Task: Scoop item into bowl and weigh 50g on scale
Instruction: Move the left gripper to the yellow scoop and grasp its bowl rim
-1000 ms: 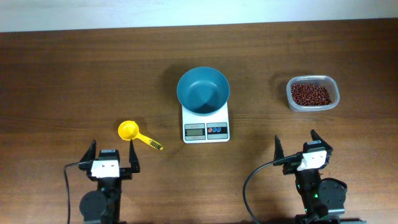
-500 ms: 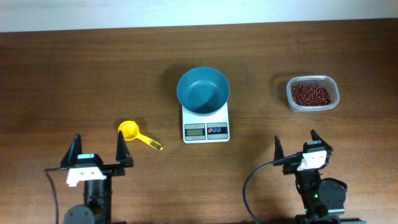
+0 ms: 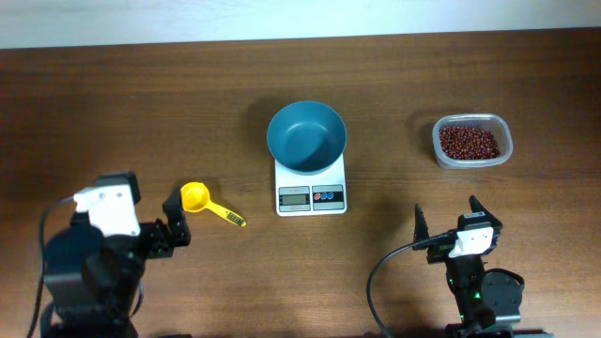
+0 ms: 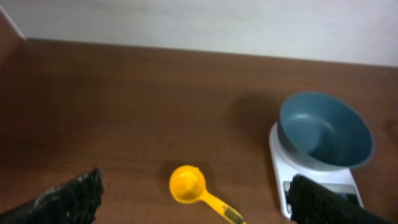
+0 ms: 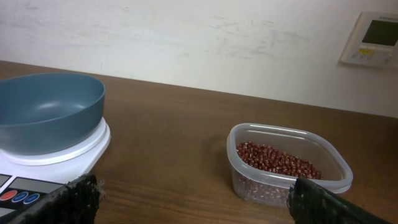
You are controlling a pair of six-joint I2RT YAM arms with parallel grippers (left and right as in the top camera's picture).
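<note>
Right hand (image 5: 194, 185) gapes facing tub (image 5: 249, 182) of beans (image 5: 277, 162); bowl (image 5: 50, 112) sits empty.

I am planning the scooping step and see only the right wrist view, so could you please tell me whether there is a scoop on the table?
Observer: Yes, a yellow scoop lies on the table to the left of the scale.
Operator: Thank you; is either gripper holding it?
Observer: No, it lies free, with the open left gripper close by.
Operator: And is anything in the bowl yet?
Observer: From overhead the bowl looks empty.
</note>
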